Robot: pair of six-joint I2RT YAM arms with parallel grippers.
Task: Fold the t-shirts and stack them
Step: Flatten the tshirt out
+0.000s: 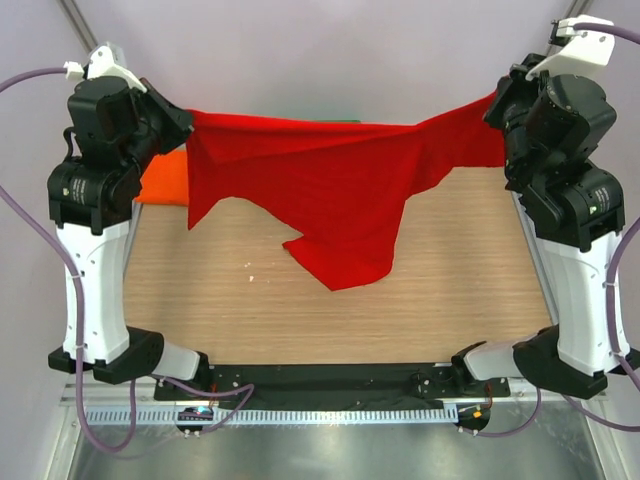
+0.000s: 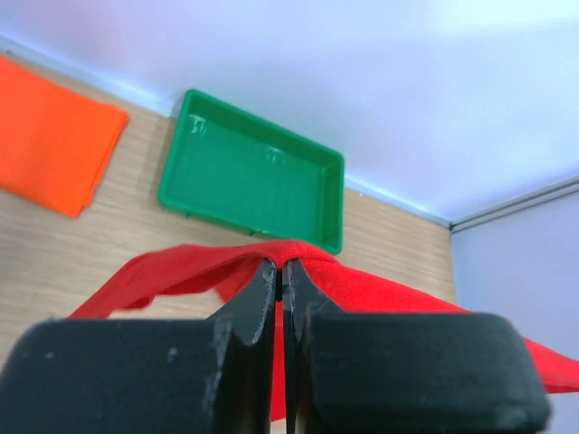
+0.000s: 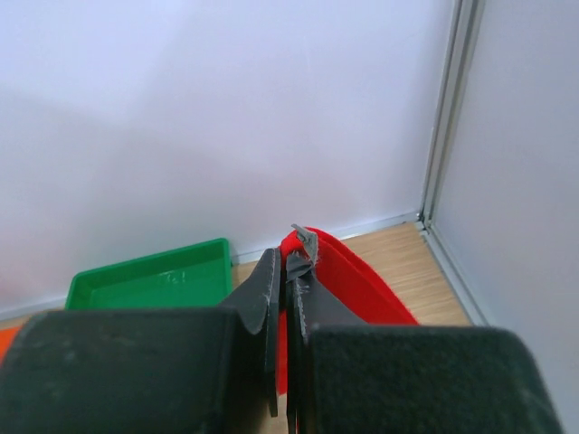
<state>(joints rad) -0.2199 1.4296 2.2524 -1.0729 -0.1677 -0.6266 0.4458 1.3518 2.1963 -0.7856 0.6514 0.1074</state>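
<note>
Overhead, the red t-shirt (image 1: 330,190) hangs stretched between the two raised arms, its tail sagging toward the table (image 1: 220,300), and the orange t-shirt (image 1: 160,182) lies flat at the far left. At the left wrist, the left gripper (image 2: 279,268) is clamped on the red cloth's edge, with the green tray (image 2: 253,176) on the table beyond. At the right wrist, the right gripper (image 3: 282,267) pinches another red edge.

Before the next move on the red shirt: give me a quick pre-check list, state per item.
1. Left gripper shut on red t-shirt: ok.
2. Right gripper shut on it: ok.
3. Shirt taut and flat between grips: not ok, it sags unevenly.
4. Orange t-shirt flat on table: ok.
5. Hanging cloth clear of green tray: cannot tell, the shirt hides the tray from above.
</note>
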